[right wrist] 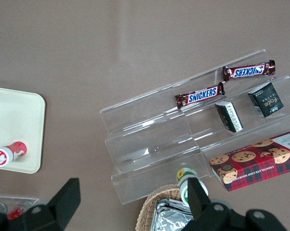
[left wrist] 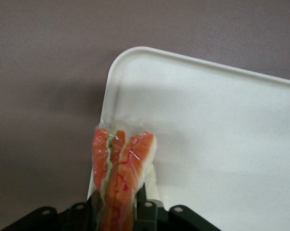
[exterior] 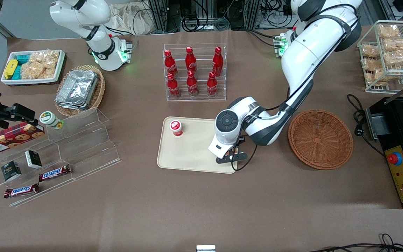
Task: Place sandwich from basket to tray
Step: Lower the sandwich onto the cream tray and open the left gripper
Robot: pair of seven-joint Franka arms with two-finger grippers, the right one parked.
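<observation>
The hand (exterior: 232, 156) is positioned over the tray's (exterior: 191, 157) corner nearest the front camera, at the end toward the round wicker basket (exterior: 320, 139). Its fingers (left wrist: 147, 207) are closed on the sandwich (left wrist: 120, 178), which shows its orange-red filling edge with a green layer, wrapped in clear film, above the tray's rounded corner. The basket lies on the tabletop (exterior: 201, 210) just beside the arm, toward the working arm's end, with nothing in it.

One red-capped small bottle (exterior: 176, 127) stands on the tray, well apart from the hand. Farther from the front camera, a clear rack (exterior: 194, 73) holds six red cola bottles in two rows of three.

Toward the parked arm's end: an oval wicker basket (exterior: 98, 91) with stacked foil containers (exterior: 77, 88), a white bin (exterior: 33, 66) of bagged snacks, and a clear stepped display (exterior: 82, 147) carrying two Snickers bars (exterior: 54, 172), two small dark boxes (exterior: 33, 159), one cookie box (exterior: 11, 137) and one green-lidded jar (exterior: 50, 119).

A wire rack (exterior: 390, 56) of snack bags is placed at the working arm's end.
</observation>
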